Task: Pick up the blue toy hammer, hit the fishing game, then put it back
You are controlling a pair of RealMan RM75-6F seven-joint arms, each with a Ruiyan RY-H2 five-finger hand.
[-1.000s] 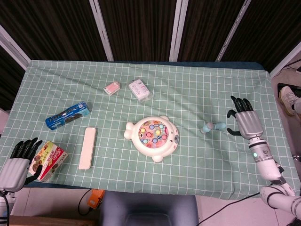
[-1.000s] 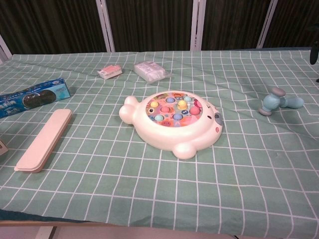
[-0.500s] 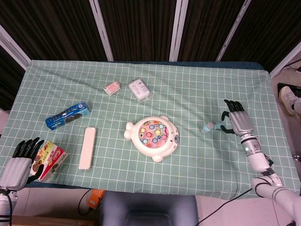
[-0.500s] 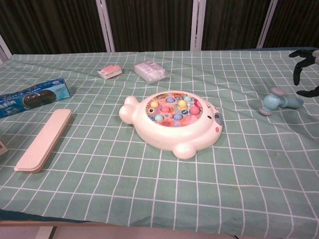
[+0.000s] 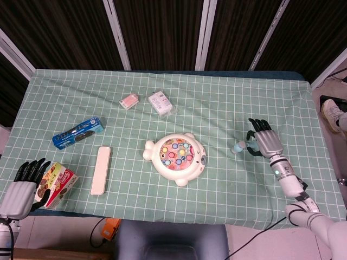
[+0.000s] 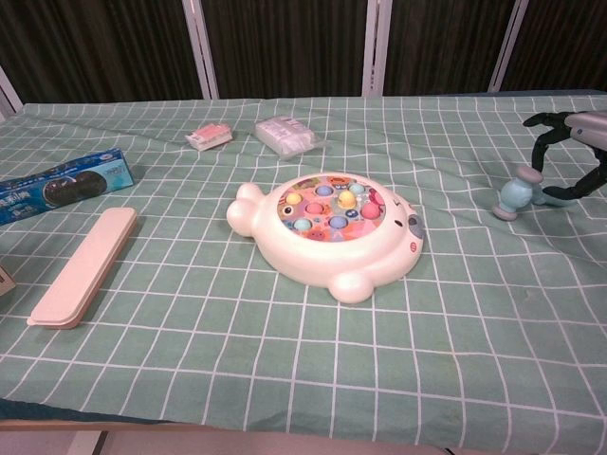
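The blue toy hammer (image 5: 238, 147) lies on the green checked cloth at the right, its head (image 6: 515, 194) pointing towards the fishing game. The white fish-shaped fishing game (image 5: 176, 154) sits mid-table, its coloured disc (image 6: 332, 210) facing up. My right hand (image 5: 263, 140) is over the hammer's handle. Its fingers (image 6: 541, 123) and thumb curve around the handle with a gap between them, and the handle is mostly hidden. My left hand (image 5: 21, 187) rests off the table's front left corner, fingers apart, holding nothing.
A blue cookie box (image 5: 78, 132) and a cream case (image 5: 101, 170) lie at the left. A snack box (image 5: 57, 184) sits beside my left hand. A pink packet (image 5: 129, 101) and a white packet (image 5: 161, 102) lie further back.
My right hand has moved left and down from beside the hammer onto its handle, fingers now curving around it. The hammer and my left hand have not moved.
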